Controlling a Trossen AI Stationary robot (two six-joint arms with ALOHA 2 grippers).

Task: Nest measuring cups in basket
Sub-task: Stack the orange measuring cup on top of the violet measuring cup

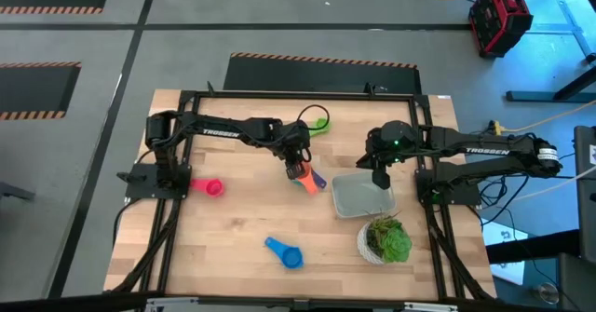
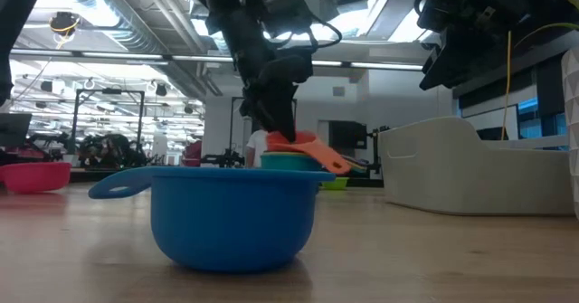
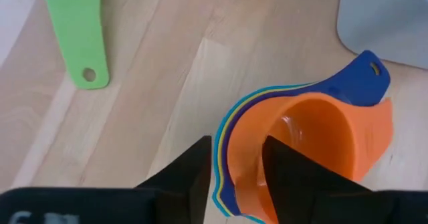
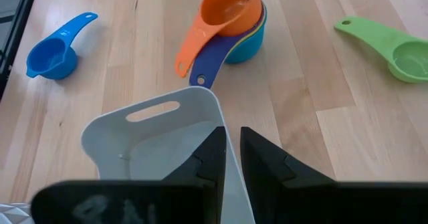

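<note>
Left gripper (image 1: 300, 166) hung over the nested stack (image 1: 307, 177) mid-tabletop, arm reaching in from the left edge. Its jaws straddled the rim of the orange cup (image 3: 314, 140) on top, slightly parted; can't tell whether they gripped it. Right gripper (image 1: 380, 178) was poised over the basket (image 1: 358, 198), jaws barely parted, nothing in them. Stack lay just left of the basket, handles toward it. Loose cups: green (image 1: 319, 122) far side, pink (image 1: 211, 187) left, blue (image 1: 285, 252) near edge. Potted plant (image 1: 386, 239) sat beside the basket. Tabletop (image 1: 233, 228) was light wood; gray floor with hazard-striped mats around it.
</note>
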